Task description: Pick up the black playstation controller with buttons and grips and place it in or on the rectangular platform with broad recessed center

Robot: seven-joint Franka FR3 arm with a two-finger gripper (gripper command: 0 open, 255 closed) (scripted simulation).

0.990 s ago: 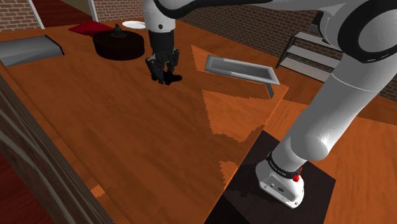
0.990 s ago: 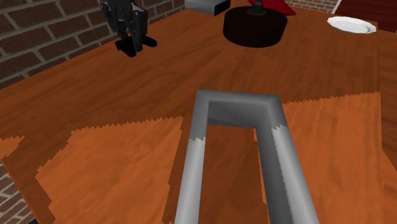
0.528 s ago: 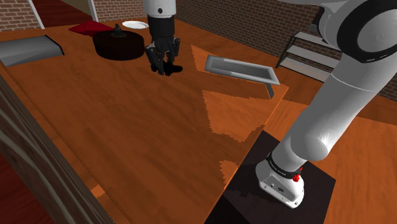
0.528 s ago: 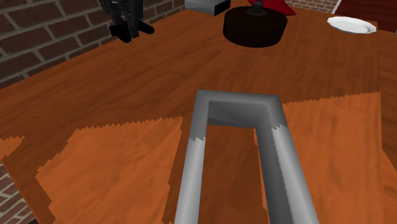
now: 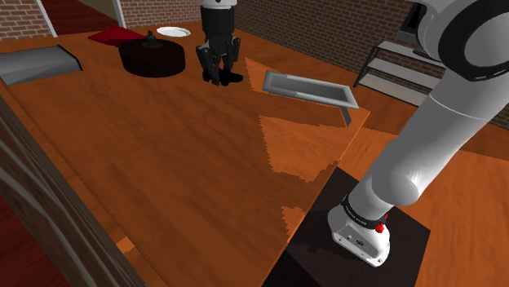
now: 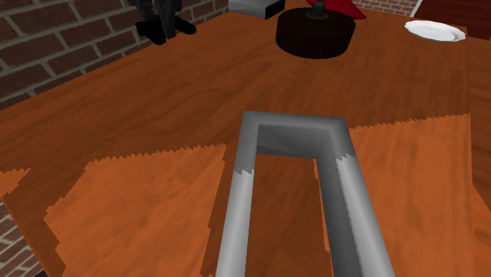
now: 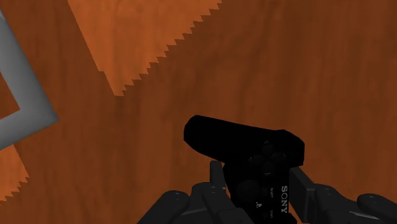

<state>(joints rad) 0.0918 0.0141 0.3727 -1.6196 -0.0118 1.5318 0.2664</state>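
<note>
I have my gripper clamped on the black controller, one finger on each side of its middle, with one end sticking out past my fingertips. I hold it above the wooden table, towards the far side and left of the grey tray, with a gap between the two. I judge the controller to be a hard, stiff moulded shell, light and rather smooth. It will not bend or crush, but it could pivot between my pads. The narrow middle is the sensible place to grip, away from the sticks and buttons.

From left to right in the shoulder view, a grey slab lies at the table's left edge. Next come a red cloth, a squat black round thing and a white plate at the far end, then my hand, then the shallow tray near the table's right edge. My stand is at the near right. The tabletop is flat, with patches of lighter orange. Brick walls close off the far side.
</note>
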